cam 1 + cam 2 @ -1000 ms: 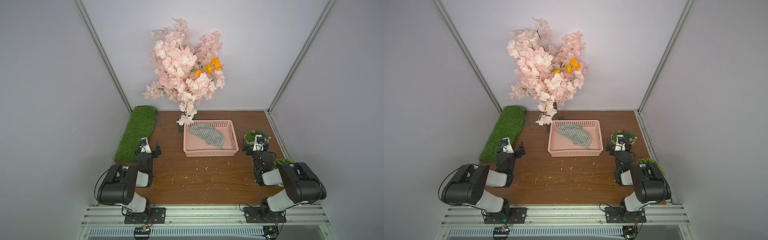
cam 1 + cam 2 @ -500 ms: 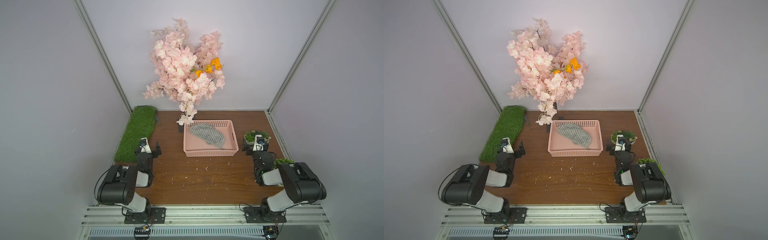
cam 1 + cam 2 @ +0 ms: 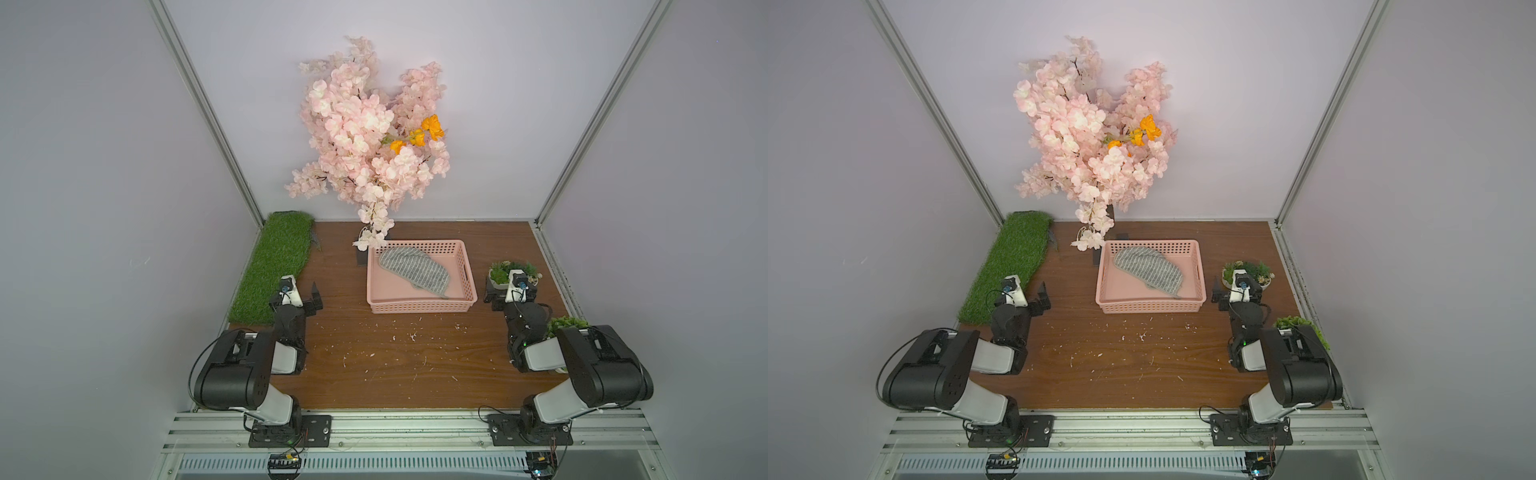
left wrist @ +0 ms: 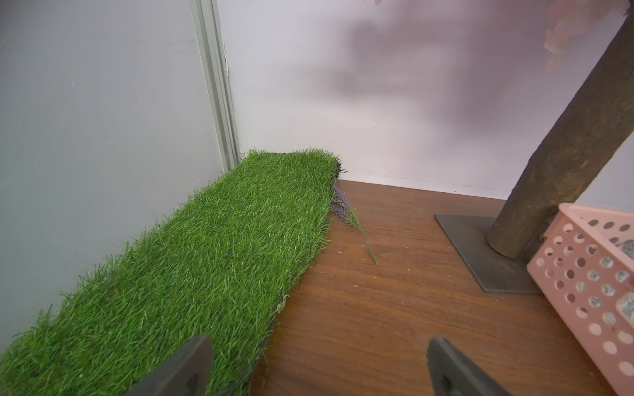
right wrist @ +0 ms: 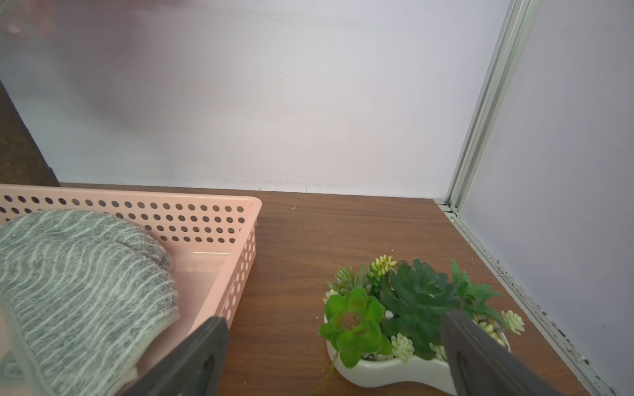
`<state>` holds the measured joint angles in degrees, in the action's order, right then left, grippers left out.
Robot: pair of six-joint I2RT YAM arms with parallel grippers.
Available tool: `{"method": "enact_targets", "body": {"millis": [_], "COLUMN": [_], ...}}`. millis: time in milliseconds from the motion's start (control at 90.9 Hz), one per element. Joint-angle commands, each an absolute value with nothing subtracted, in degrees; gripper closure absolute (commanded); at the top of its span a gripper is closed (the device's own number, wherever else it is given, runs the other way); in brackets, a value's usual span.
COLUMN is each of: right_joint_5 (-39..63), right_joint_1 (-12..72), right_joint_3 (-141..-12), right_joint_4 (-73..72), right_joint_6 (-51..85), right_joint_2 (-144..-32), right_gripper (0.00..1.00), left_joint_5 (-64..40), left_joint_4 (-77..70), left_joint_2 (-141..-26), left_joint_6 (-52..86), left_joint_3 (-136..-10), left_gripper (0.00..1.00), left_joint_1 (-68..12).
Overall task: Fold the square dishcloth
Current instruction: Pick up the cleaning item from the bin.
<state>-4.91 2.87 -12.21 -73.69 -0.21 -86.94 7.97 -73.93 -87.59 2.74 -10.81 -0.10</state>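
The square dishcloth (image 3: 413, 268) (image 3: 1148, 270), grey with thin whitish stripes, lies crumpled inside the pink basket (image 3: 419, 307) (image 3: 1150, 308) at mid-table. My left gripper (image 3: 306, 296) (image 3: 1040, 297) is held above the table, left of the basket by the grass mat, open and holding nothing (image 4: 317, 363). My right gripper (image 3: 498, 297) (image 3: 1227, 296) sits right of the basket, open and holding nothing (image 5: 334, 327). In the right wrist view the dishcloth (image 5: 79, 284) fills the near part of the basket (image 5: 192, 219). The left wrist view shows only a basket corner (image 4: 583, 274).
A strip of artificial grass (image 3: 278, 266) (image 4: 192, 260) runs along the left wall. A pink blossom tree (image 3: 370, 137) stands behind the basket on a dark plate (image 4: 487, 253). A white succulent planter (image 3: 513, 272) (image 5: 394, 319) sits just ahead of the right gripper. Another green plant (image 3: 567, 324) is by the right arm. Pale crumbs dot the wood.
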Motion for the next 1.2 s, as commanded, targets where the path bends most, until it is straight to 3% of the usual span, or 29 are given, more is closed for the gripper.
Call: {"method": "enact_targets", "body": {"millis": [0,352,594,815,947,1189], "right_joint_5": [-6.12,-9.67,-11.66,-16.98,-14.98,-11.60], "right_joint_1": [2.67,2.95,6.59,18.15,22.28,25.57], "right_joint_3": [-13.22,-17.41,-28.16,-41.05,-48.89,-61.85], "right_joint_4": [-70.67,-52.23,-27.67,-13.31,-7.50,2.51], "right_joint_6": [-0.01,4.08,10.63,9.94,11.70,13.74], "right_joint_2": [-83.96,-69.30,-63.41,-71.73,-79.59,-95.48], "right_gripper": [0.01,0.01,0.01,0.01,0.01,0.14], "left_joint_5": [7.91,9.49,9.09,3.29,5.76,8.53], "left_joint_4": [-74.05,-66.71,-55.73,-36.85,-33.52,-30.34], "left_joint_2": [-87.66,-78.45,-64.30,-61.91,-62.98,-66.63], "left_joint_6": [2.89,3.16,6.24,19.60,22.15,26.17], "left_joint_3": [-11.50,-11.53,-12.37,-19.85,-21.02,-24.08], "left_gripper": [0.01,0.01,0.00,0.01,0.01,0.00], "left_joint_1": [-0.64,-0.67,-3.37,-6.93,-14.67,-24.27]}}
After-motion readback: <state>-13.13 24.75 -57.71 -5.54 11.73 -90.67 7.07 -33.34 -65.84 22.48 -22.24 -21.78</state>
